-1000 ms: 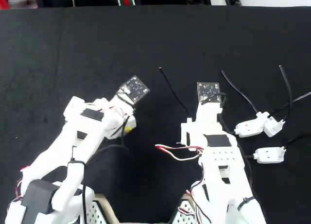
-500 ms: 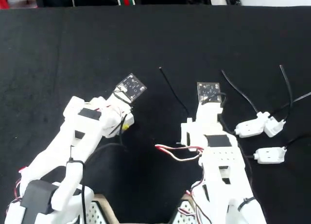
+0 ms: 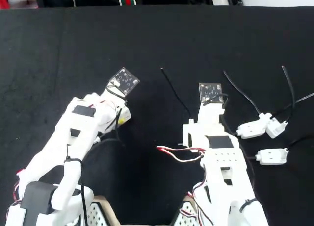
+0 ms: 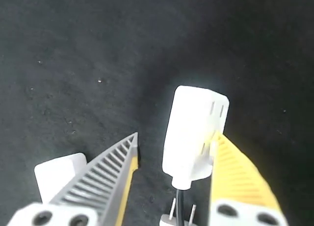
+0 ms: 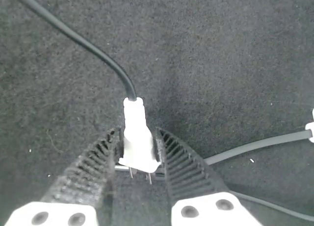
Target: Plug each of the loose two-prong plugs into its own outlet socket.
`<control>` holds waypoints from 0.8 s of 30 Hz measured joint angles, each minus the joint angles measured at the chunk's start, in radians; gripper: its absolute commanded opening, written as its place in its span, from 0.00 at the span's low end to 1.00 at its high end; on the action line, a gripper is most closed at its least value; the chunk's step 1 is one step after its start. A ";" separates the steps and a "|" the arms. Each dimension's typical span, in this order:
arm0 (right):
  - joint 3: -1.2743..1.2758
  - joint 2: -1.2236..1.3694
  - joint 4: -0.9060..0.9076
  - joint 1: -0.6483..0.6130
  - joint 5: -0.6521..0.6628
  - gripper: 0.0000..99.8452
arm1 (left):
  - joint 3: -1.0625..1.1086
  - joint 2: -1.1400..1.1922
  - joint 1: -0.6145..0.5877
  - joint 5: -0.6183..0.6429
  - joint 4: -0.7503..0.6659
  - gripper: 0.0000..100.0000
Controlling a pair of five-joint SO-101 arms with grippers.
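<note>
The white plug (with its black cord) is pinched between the right arm's fingers, low over the middle of the counter. A white socket sits between the left arm's fingers, which are spread, and touches the yellow one.

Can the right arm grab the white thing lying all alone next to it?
Probably not yet. The right gripper is shut on a plug, so it's busy. The lone white piece lies beside that arm on bare cloth, with nothing between.
</note>
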 measured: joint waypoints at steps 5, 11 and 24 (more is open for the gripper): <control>0.000 0.000 0.000 0.000 0.000 0.01 | -0.006 0.000 -0.011 0.000 0.000 0.24; 0.000 0.000 0.000 0.000 0.000 0.01 | -0.017 0.000 -0.021 0.025 0.000 0.24; -0.005 0.000 0.000 0.000 0.000 0.01 | -0.032 -0.035 -0.071 0.041 0.021 0.23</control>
